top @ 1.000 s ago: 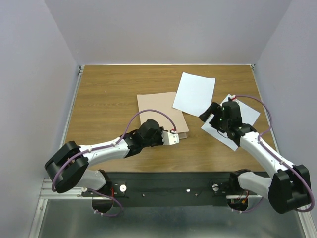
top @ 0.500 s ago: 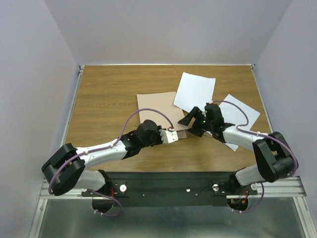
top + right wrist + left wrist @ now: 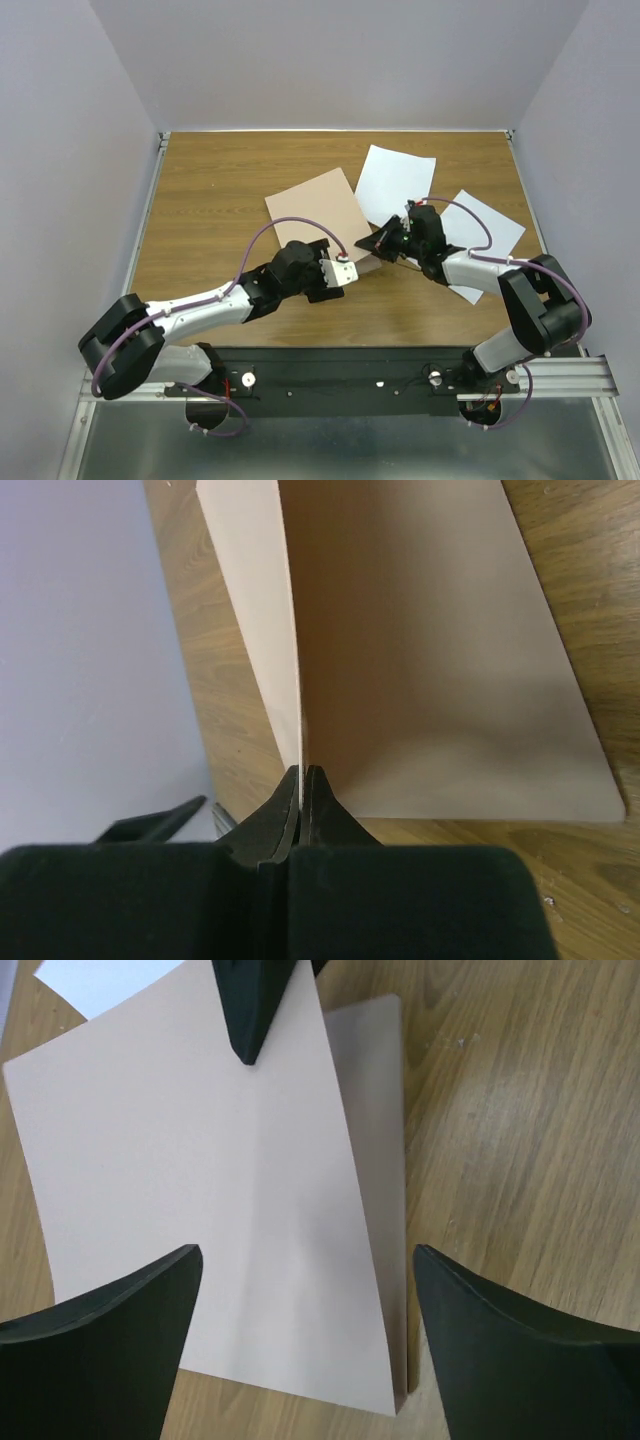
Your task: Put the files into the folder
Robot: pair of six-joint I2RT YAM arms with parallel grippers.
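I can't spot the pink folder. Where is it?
In the top view, the folder sits mid-table, left of the white sheets. The right pincer pinches its raised cover, with the left pincer open beside its near edge.

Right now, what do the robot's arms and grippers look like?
The left arm and right arm have white links with bulky black joints, and a purple cable loops along each. The left gripper and right gripper have black, tapering fingers.
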